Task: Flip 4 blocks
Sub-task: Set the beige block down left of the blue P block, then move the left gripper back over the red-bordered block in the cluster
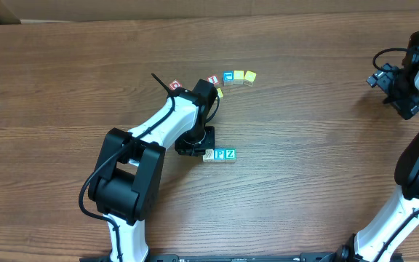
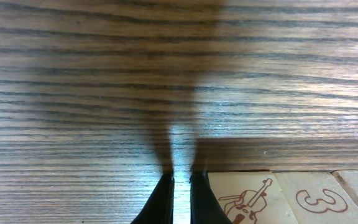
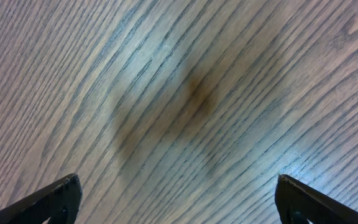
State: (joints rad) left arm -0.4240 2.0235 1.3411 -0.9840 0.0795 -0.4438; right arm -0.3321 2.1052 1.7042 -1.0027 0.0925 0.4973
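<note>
1. Three letter cubes side by side in a tight row near the middle of the wooden table (image 1: 304,182): whitish cube (image 1: 209,155) at the left, blue "P" cube (image 1: 220,154) in the centre, teal "Z" cube (image 1: 230,153) at the right.
2. Left gripper (image 1: 204,149) just left of that row, at the whitish cube's end, jaws pressed together with nothing between them.
3. From the left wrist: closed fingers (image 2: 160,202) low over the wood, a violin face (image 2: 247,199) just right of them, a "3" face (image 2: 319,200) next along. Contact with the violin face impossible to tell.
4. Red-faced cube (image 1: 175,86) far and left, alone beside the left arm, its letter too small to read.
5. Right of it, a curved line of other cubes: red-and-white cube (image 1: 212,80), blue cube (image 1: 228,76), yellow cube (image 1: 238,76), second yellow cube (image 1: 249,75). One yellowish cube (image 1: 219,93) slightly nearer, by the arm.
6. Right gripper (image 1: 384,78) at the far right, well apart from every cube, its fingers (image 3: 55,199) spread wide over bare wood, nothing held.
</note>
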